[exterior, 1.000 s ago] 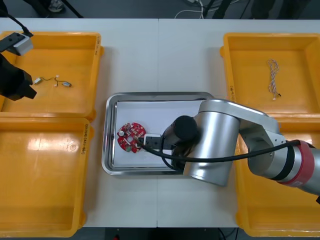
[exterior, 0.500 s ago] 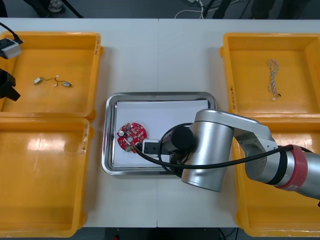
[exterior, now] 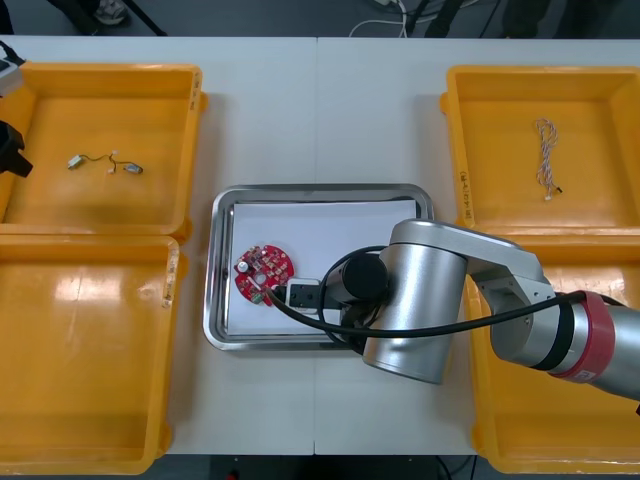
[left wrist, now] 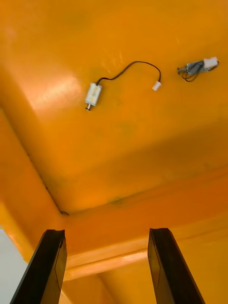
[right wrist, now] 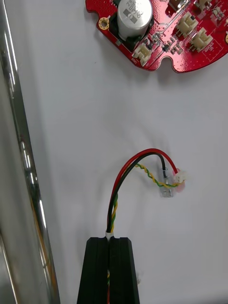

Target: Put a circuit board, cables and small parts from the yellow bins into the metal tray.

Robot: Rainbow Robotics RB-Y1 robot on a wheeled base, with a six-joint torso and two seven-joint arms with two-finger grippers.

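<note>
My right gripper [right wrist: 110, 240] is shut on a red and yellow cable [right wrist: 142, 173] that also has a black strand. The cable's free end with its white plug lies on the white floor of the metal tray [right wrist: 21, 171]. A round red circuit board [right wrist: 161, 28] lies beyond the plug. From the front, my right arm covers the tray's right half, with its gripper [exterior: 290, 296] beside the circuit board [exterior: 263, 272]. My left gripper [left wrist: 108, 266] is open above the far left yellow bin [left wrist: 142, 156], where two small metal parts [left wrist: 94, 94] with short leads lie.
A twisted pale cable [exterior: 545, 155] lies in the far right yellow bin [exterior: 600, 80]. The two near bins [exterior: 80, 350] hold nothing that I can see. My left arm [exterior: 10, 158] is at the table's far left edge.
My left arm has drawn back to the left, nearly out of the front view. My right arm shifted slightly toward the tray's near side, then stayed still, holding the cable.
</note>
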